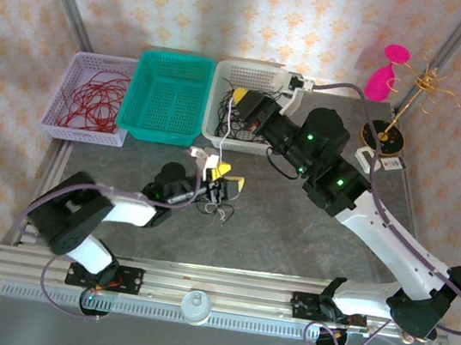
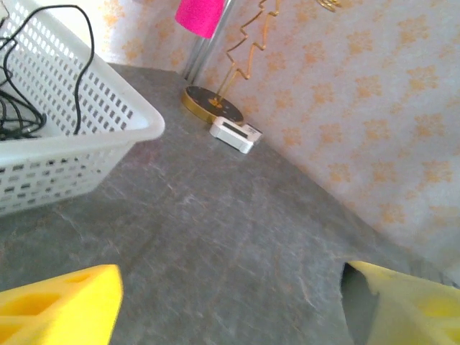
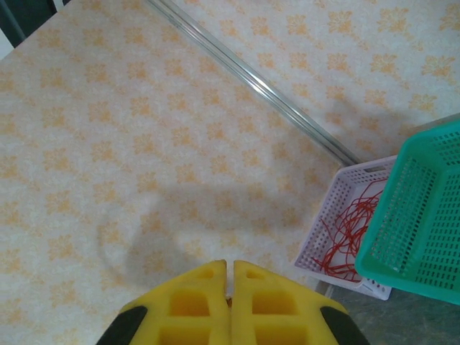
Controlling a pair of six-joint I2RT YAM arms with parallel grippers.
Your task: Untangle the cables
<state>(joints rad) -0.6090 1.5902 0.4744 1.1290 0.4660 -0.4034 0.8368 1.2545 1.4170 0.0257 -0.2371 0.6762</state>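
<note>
Cables: red strands [image 1: 94, 100] in lilac basket [image 1: 53, 125], black cables [image 2: 18, 115] in white basket [image 2: 115, 140], small knot [image 1: 218, 211] on worktop [image 1: 289, 242] just beside left gripper [image 2: 230, 309], fingers spread. Right gripper [image 3: 230, 277] over white basket, fingers pressed together, possibly on a strand. Pin knot, pull one strand slowly.

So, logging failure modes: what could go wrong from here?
The left gripper is open near the loose clump on the table; closing may pinch several strands together. The right gripper, shut, hovers at the white basket of black cables; it could snag a loop or drag the basket.
</note>
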